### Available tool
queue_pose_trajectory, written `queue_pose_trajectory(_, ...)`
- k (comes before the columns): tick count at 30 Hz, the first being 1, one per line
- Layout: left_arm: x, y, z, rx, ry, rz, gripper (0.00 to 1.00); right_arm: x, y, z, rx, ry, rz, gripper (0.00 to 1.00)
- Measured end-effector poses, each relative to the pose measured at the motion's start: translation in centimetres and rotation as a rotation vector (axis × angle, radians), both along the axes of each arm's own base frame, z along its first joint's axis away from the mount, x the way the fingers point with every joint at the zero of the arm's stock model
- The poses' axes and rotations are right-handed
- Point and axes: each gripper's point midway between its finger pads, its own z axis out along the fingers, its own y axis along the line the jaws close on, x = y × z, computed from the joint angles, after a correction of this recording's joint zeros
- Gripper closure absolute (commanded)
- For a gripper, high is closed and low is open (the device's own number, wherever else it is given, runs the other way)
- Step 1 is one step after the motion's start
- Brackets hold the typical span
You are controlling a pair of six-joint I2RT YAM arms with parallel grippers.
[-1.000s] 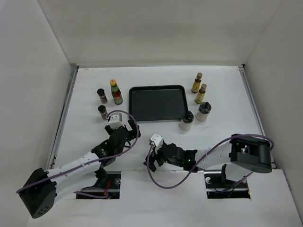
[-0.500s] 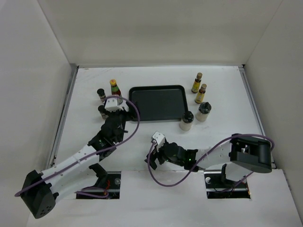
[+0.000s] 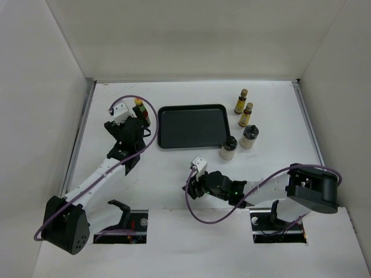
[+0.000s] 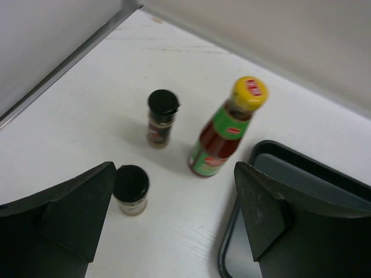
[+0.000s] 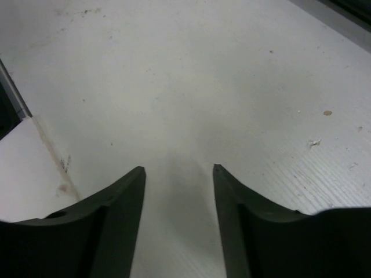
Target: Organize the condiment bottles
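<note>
Ana: So, where is the red bottle (image 4: 223,136)?

Ben: Just left of the tray (image 4: 324,185), by its far left corner. The far dark bottle (image 4: 161,119) stands a bit more to the left of the tray. The near dark bottle (image 4: 131,189) is left of the tray too, closer to the arms.

Ana: Which way does the red one point?

Ben: It stands up. Its long way runs up and down, with the yellow cap on top. It looks a bit tipped in the wrist view, but I think that is only the camera looking down at a slant.

Ana: What are the grippers doing?

Ben: The left gripper (image 4: 174,202) hangs above those three bottles, fingers wide apart, nothing in them. The right gripper (image 5: 178,197) is on the near side of the tray, low over the table (image 5: 191,75), fingers apart and holding nothing as well.

Ana: What should the left one do?

Ben: I guess it goes for the far dark bottle. It should come down with one finger on each side and keep off the red bottle and the tray's rim. Then it should squeeze the dark bottle's body and lift straight up so nothing tips.
</note>
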Motion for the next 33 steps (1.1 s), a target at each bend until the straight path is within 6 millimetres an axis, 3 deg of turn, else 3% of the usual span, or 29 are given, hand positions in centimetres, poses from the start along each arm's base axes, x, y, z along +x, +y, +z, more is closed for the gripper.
queue_pose_trajectory(4, -0.1, 2.3, -2.4, 0.002, 0.076, 0.077, 0.18, -0.2, 0.0, -0.3, -0.01, 0.001, 0.006, 0.32)
queue_pose_trajectory(8, 0.2, 3.8, -4.2, -0.011, 0.12, 0.124, 0.23, -0.2, 0.0, -0.7, -0.022, 0.004, 0.006, 0.3)
queue_pose_trajectory(14, 1.6, 5.3, -8.6, -0.029, 0.22, 0.153, 0.28, -0.1, 0.1, -1.1, -0.036, 0.007, 0.005, 0.28)
queue_pose_trajectory(18, 2.0, 5.2, -11.0, -0.033, 0.279, 0.143, 0.34, -0.1, 0.1, -1.0, -0.037, 0.005, 0.003, 0.27)
queue_pose_trajectory(23, 2.5, 5.0, -11.3, -0.054, 0.272, 0.127, 0.48, 0.0, 0.0, -1.0, -0.039, 0.002, -0.001, 0.28)
queue_pose_trajectory(25, 2.7, 5.1, -11.3, -0.061, 0.267, 0.13, 0.59, 0.0, 0.0, -1.0, -0.039, 0.001, -0.002, 0.27)
queue_pose_trajectory(29, 3.0, 5.2, -11.3, -0.068, 0.257, 0.132, 0.72, 0.1, 0.0, -1.0, -0.039, 0.001, -0.005, 0.27)
queue_pose_trajectory(33, 2.5, 4.9, -11.1, -0.069, 0.254, 0.118, 0.74, 0.2, -0.1, -0.9, -0.036, -0.001, -0.009, 0.27)
